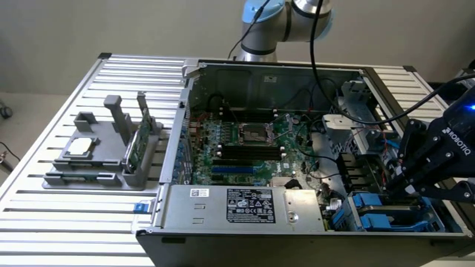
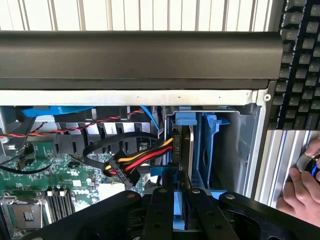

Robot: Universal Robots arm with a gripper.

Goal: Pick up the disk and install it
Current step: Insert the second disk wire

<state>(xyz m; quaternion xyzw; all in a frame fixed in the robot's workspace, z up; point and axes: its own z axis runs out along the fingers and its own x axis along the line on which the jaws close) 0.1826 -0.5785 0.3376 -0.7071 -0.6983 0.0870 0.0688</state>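
Note:
The disk (image 2: 186,155) stands edge-on in the blue drive bay (image 2: 210,150) at the case's front corner, with its blue rail tab (image 2: 185,119) at the far end. My gripper (image 2: 179,192) is shut on the disk's near end, one black finger on each side of it. In the exterior view the gripper (image 1: 401,189) reaches down into the open computer case (image 1: 297,236) at the exterior view's right, just above the blue bays (image 1: 375,214). From there the disk's metal edge shows below the gripper.
Red, yellow and black power cables (image 2: 135,162) run up against the bay beside the disk. The motherboard (image 1: 245,144) and power supply (image 1: 245,206) take up the case. A grey tray (image 1: 97,167) holds a chip (image 1: 80,147) and a green card (image 1: 137,142). A hand (image 2: 300,190) rests outside the case.

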